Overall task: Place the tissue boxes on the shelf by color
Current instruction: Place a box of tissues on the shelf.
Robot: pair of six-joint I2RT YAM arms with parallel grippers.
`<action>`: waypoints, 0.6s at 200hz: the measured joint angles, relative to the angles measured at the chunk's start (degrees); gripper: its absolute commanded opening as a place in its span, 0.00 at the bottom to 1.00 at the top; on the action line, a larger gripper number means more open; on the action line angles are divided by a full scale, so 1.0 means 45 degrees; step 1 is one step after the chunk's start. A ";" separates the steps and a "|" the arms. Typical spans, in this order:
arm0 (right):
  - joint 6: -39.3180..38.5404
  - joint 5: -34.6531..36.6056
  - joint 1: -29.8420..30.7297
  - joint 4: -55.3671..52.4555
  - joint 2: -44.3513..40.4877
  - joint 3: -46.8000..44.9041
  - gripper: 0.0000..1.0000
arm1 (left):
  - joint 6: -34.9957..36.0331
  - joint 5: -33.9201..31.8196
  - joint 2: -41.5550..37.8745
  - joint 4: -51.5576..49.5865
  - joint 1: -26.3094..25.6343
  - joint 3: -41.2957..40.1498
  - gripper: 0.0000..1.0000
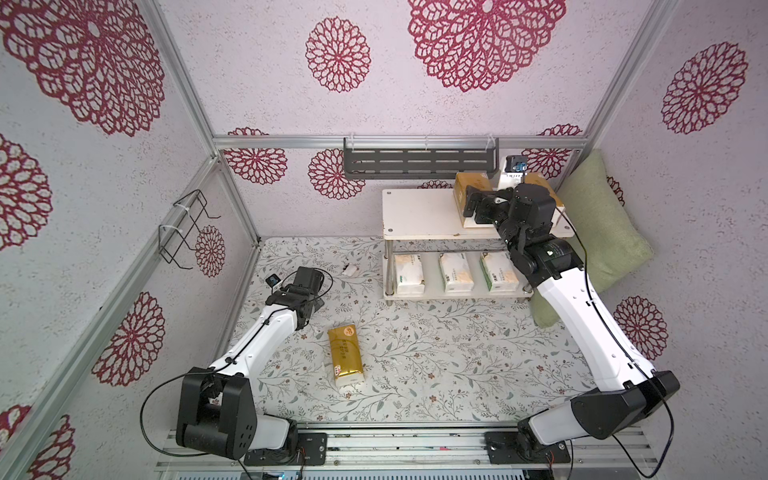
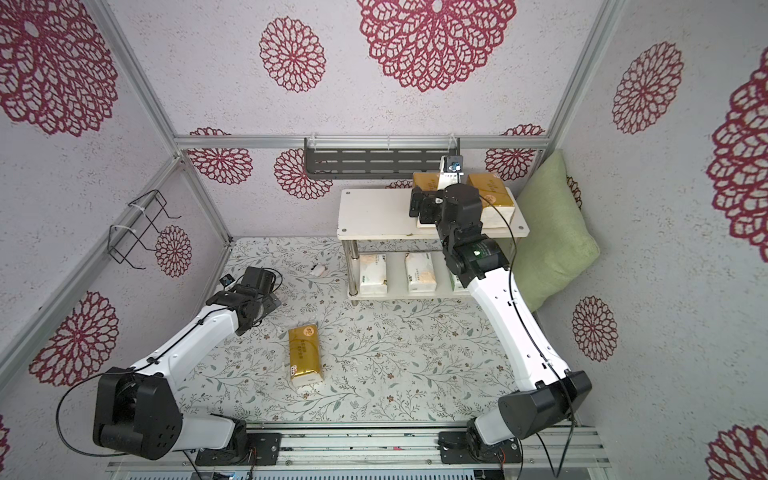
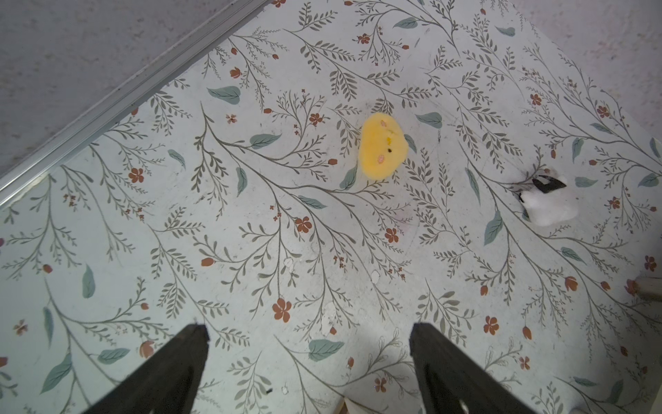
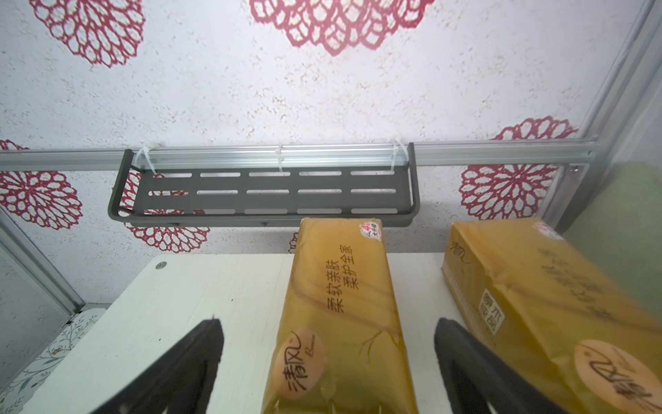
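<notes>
Black jaws of my right gripper (image 4: 327, 324) stand spread either side of a gold pack (image 4: 340, 258) on the top board of the shelf (image 4: 200, 286), not pinching it. My left gripper (image 3: 310, 327), jaws also spread, is nearer the last gold pack (image 1: 345, 353), which lies on the worktop (image 1: 436, 365) toward the front edge from it, long axis roughly back to front.

Gold pair (image 4: 340, 315) atop shelf (image 1: 419, 216), white trio (image 1: 456, 272) beneath, third gold (image 1: 345, 353) loose

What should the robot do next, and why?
Probably pull the right end effector straight back: its jaws stand open around a gold pack already resting on the shelf, up top, and the last gold pack waits on the table.
</notes>
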 measured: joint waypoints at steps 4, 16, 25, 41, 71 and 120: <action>-0.0029 0.0000 0.0000 -0.0087 0.0000 0.0092 0.99 | 0.0005 -0.0005 0.0000 0.0000 0.0000 -0.0019 0.96; -0.0146 -0.0010 0.0000 -0.0563 0.0029 0.0534 0.99 | 0.0024 -0.0024 -0.0019 -0.0010 0.0000 -0.0073 0.96; -0.0223 -0.0068 0.0000 -0.0899 0.0053 0.0894 0.99 | 0.0044 -0.0039 -0.0049 -0.0024 0.0000 -0.0083 0.95; -0.0325 -0.0335 0.0000 -0.1515 0.0058 0.1511 0.99 | 0.0107 -0.0063 -0.0170 -0.0019 0.0000 -0.0092 0.95; -0.0316 -0.1088 0.0063 -0.2492 -0.0029 0.1904 0.99 | 0.0189 -0.0102 -0.0393 -0.0029 -0.0117 -0.0092 0.95; -0.0306 -0.2006 0.0826 -0.3594 -0.1331 0.0204 0.99 | 0.0083 -0.0374 -0.0408 -0.0301 -0.1593 0.0029 0.96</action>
